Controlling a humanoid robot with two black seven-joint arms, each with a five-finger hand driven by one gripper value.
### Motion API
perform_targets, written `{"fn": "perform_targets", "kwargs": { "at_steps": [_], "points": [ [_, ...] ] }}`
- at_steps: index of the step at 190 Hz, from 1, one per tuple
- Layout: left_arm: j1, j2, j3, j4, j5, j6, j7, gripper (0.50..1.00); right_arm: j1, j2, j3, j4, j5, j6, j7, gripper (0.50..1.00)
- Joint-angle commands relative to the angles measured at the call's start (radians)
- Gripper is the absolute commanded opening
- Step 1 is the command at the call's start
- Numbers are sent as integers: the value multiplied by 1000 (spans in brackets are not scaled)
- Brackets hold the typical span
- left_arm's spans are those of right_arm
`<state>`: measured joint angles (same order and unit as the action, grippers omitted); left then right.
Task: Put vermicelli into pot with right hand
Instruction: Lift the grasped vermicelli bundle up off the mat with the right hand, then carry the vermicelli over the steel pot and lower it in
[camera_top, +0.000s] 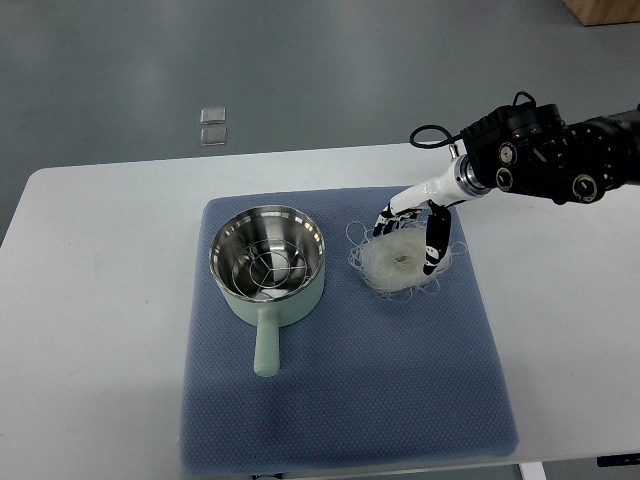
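While the white table (90, 260) stretches bare along its left part, a blue-grey mat (340, 400) covers the middle of it, lying roughly square with a dotted texture. On the mat's left half stands the pot (268, 262), pale green outside and shiny steel inside, upright with its mouth facing up; its long axis runs along the handle (266, 345), which points straight toward the near edge of the table. Inside the bowl a round wire rack sits on the metal bottom. Just to the right of the pot, apart from it, lies the vermicelli (400, 262), a loose whitish nest with stray strands curling out all round, so it has no clear long axis. The right hand (412, 232) hangs over the far side of this nest, its dark-tipped fingers (434, 245) spread and pointing down into the strands, touching the bundle but not closed around it. Its arm (550, 155) enters from the right edge. Beyond the table is grey floor (300, 60), with two small clear squares (212, 125) lying on it.
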<state>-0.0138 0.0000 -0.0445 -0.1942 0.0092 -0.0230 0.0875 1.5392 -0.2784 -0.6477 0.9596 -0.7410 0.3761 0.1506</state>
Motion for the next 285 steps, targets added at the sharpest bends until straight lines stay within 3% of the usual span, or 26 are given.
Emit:
{"fn": "perform_targets", "kwargs": {
  "at_steps": [1, 29, 45, 62, 79, 87, 137, 166, 240, 261, 285],
  "points": [
    [0, 0, 0, -1, 0, 0, 0, 1000, -18, 10, -1, -2, -8, -26, 1, 928],
    [0, 0, 0, -1, 0, 0, 0, 1000, -54, 19, -1, -15, -11, -57, 4, 919],
    [0, 0, -2, 1, 0, 0, 0, 1000, -71, 24, -1, -24, -27, -89, 6, 885],
    [0, 0, -2, 1, 0, 0, 0, 1000, -91, 28, -1, -36, -46, -111, 6, 768],
    [0, 0, -3, 2, -2, 0, 0, 1000, -106, 28, -1, -39, -72, -125, 6, 570],
    [0, 0, -3, 2, -2, 0, 0, 1000, -108, 30, -1, -39, -81, -131, 6, 500],
    [0, 0, -3, 4, -2, 0, 0, 1000, -91, 8, 0, -38, -75, -123, 4, 500],
    [0, 0, -3, 6, -2, 0, 0, 1000, 5, -36, 0, 5, -72, -95, 10, 500],
    [0, 0, -2, 4, -2, 0, 0, 1000, 525, -269, -6, 346, -69, 46, 21, 500],
    [0, 0, -2, 4, -2, 0, 0, 1000, 644, -288, -12, 407, -66, 67, 21, 500],
    [0, 0, -2, 1, -2, 0, 0, 1000, 676, -263, -13, 416, -46, 60, 23, 500]
  ]
}}
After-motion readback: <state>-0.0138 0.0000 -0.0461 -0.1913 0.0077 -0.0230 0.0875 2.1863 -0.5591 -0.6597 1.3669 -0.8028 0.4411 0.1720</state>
